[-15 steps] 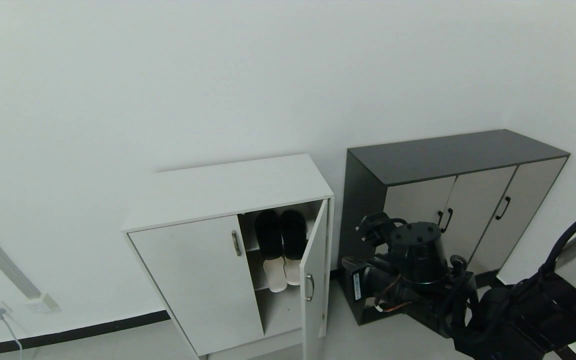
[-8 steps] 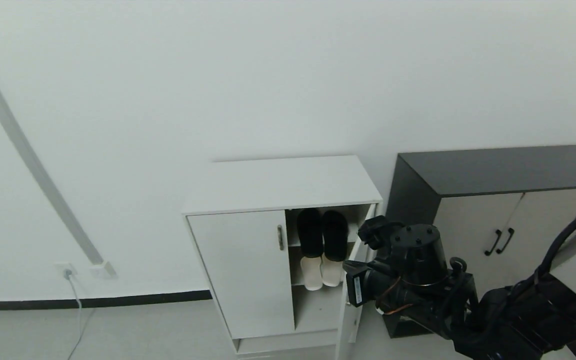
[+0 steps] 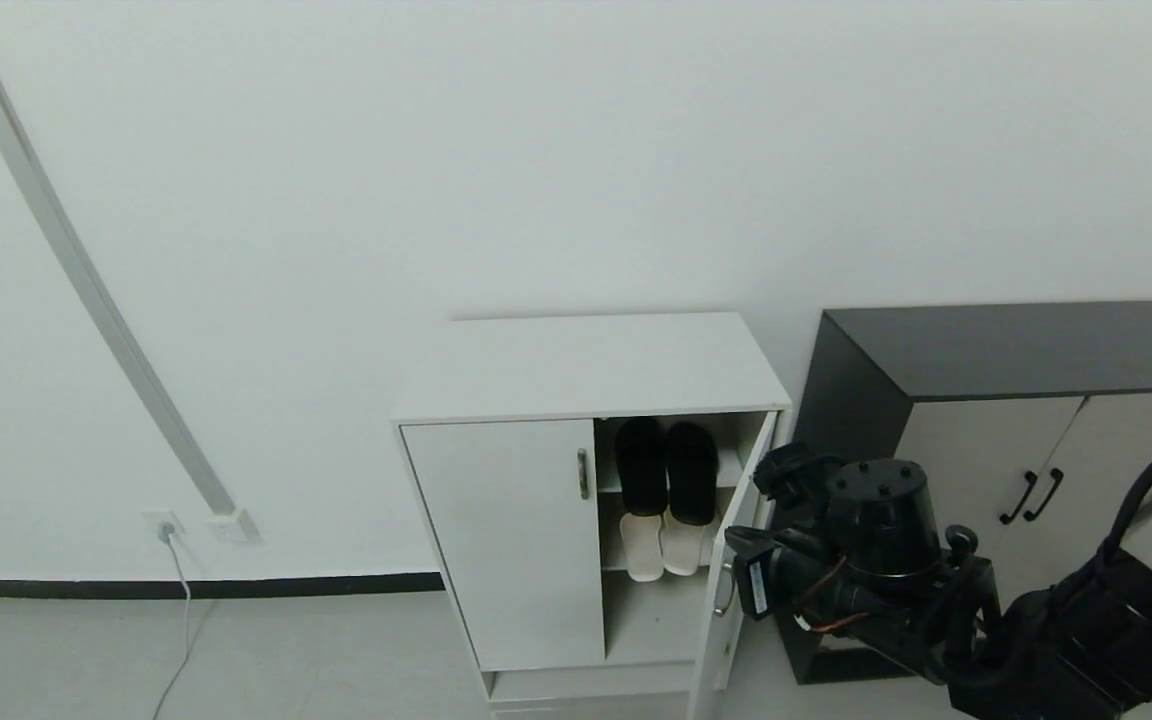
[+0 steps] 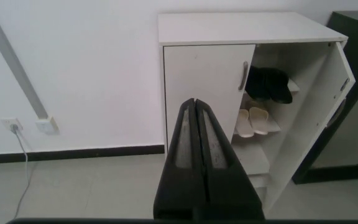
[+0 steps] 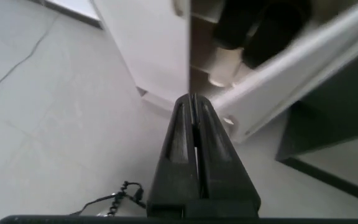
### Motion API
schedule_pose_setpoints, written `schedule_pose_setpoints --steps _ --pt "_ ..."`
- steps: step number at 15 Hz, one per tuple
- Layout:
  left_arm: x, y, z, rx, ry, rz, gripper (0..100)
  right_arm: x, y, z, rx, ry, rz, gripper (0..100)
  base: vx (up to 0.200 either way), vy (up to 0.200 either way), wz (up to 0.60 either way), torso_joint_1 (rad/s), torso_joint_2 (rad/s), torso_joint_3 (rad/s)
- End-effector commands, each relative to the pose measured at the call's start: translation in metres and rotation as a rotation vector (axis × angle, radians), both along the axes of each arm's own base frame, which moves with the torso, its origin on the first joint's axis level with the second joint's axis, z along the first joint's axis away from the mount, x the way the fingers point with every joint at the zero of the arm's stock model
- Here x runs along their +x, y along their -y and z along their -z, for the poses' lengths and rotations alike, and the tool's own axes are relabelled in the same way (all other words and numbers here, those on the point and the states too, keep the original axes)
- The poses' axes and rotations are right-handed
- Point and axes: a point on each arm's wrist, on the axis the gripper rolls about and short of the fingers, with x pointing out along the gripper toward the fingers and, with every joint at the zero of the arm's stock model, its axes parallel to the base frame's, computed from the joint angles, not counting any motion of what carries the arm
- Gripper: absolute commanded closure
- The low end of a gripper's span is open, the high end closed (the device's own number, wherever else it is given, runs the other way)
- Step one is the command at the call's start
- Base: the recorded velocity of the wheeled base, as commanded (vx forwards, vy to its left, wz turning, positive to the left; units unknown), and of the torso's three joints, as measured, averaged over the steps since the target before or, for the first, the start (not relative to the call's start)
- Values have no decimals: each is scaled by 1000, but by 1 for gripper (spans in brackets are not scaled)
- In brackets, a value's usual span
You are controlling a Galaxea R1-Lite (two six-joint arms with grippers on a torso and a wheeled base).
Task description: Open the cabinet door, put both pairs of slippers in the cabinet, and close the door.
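Both sets of jaws are pressed together. The left gripper (image 4: 194, 106) points at the white cabinet (image 3: 586, 365), well apart from it. The right gripper (image 5: 193, 99) sits near the open door (image 3: 736, 560). Past the jaws, inside the cabinet, there are black slippers (image 3: 666, 465) on the upper shelf and white slippers (image 3: 661, 540) on the shelf just below.

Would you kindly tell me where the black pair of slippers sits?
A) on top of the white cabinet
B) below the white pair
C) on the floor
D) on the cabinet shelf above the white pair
D: in the white cabinet, the black pair of slippers lies one shelf above the white pair.
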Motion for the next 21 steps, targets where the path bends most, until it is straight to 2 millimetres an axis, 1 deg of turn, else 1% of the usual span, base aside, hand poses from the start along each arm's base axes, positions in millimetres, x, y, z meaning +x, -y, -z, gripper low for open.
schedule_pose_setpoints --steps 1,3,7,9,11,15,17,18,21 --pt "0 0 0 0 -1 0 100 -6 8 1 -8 -9 5 100 0 0 0 0 0 0" --pt "0 0 0 0 -1 0 100 -10 12 3 -14 -19 9 100 200 0 0 5 5 0" --pt "0 0 0 0 -1 0 100 -29 29 19 -42 -52 14 100 200 0 0 2 2 5" --pt "0 0 0 0 -1 1 100 -41 38 29 -57 -68 11 100 0 0 0 0 0 0" --pt "0 0 0 0 -1 1 100 -47 42 35 -72 -89 10 100 0 0 0 0 0 0" --pt "0 0 0 -2 -1 1 100 -37 34 54 -84 -103 8 100 0 0 0 0 0 0" --pt "0 0 0 -2 -1 0 100 -28 27 64 -70 -84 9 100 0 0 0 0 0 0" --pt "0 0 0 -2 -1 0 100 -20 20 69 -54 -64 9 100 0 0 0 0 0 0" --pt "0 0 0 -3 -1 0 100 -6 10 68 -30 -32 13 100 0 0 0 0 0 0"
